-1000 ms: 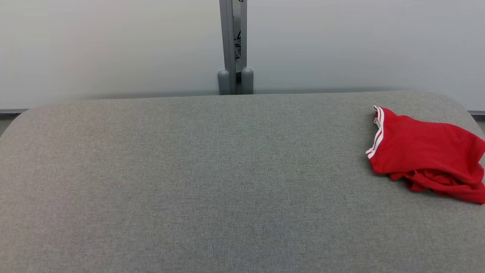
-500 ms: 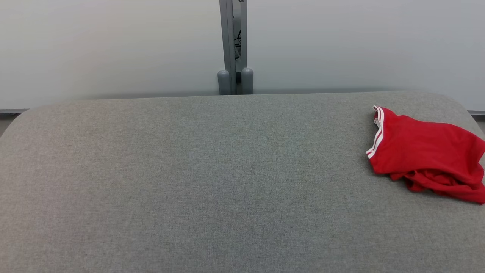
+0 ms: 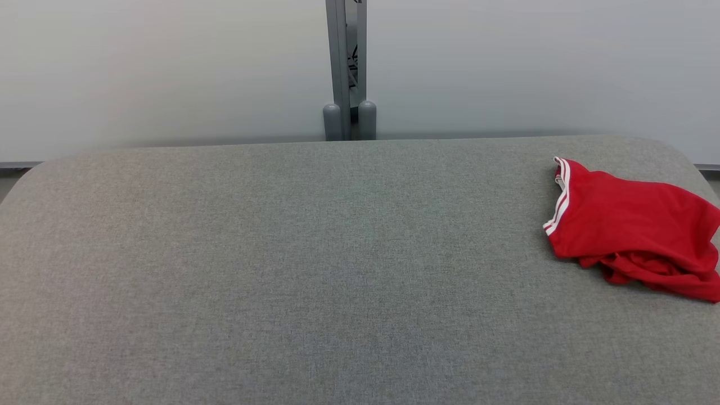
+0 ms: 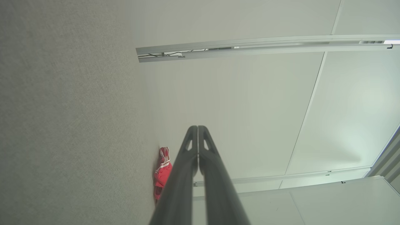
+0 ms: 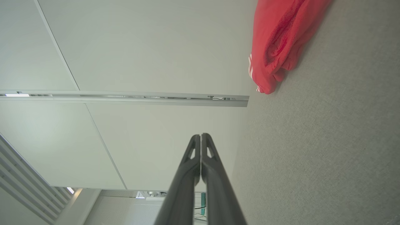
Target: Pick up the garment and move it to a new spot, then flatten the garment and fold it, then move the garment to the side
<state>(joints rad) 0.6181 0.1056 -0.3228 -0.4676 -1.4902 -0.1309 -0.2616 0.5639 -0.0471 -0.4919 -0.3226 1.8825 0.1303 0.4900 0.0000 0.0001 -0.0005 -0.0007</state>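
garment (image 3: 630, 225): right end cut off by the head view's right edge; one end cut off by the right wrist view's top edge. in the left wrist view it is small and partly hidden behind the left hand (image 4: 198, 127).

We found the grey fabric-covered table (image 3: 281, 270) lying flat and open from its nine o'clock edge through the middle to about two o'clock in the head view, giving either gripper wide room to sweep. The obstacle on it was the crumpled red garment (image 3: 630, 225), bunched at three o'clock close to the right rim, its white-striped hem turned toward the centre. At twelve o'clock, just behind the far edge, a grey metal post (image 3: 344, 67) with two rounded caps at its foot stood against the pale wall panels (image 3: 169, 67), which closed off the whole far side. In the wrist views our left gripper (image 4: 198, 128) and right gripper (image 5: 200, 135), fingers pressed together, each had open air ahead.
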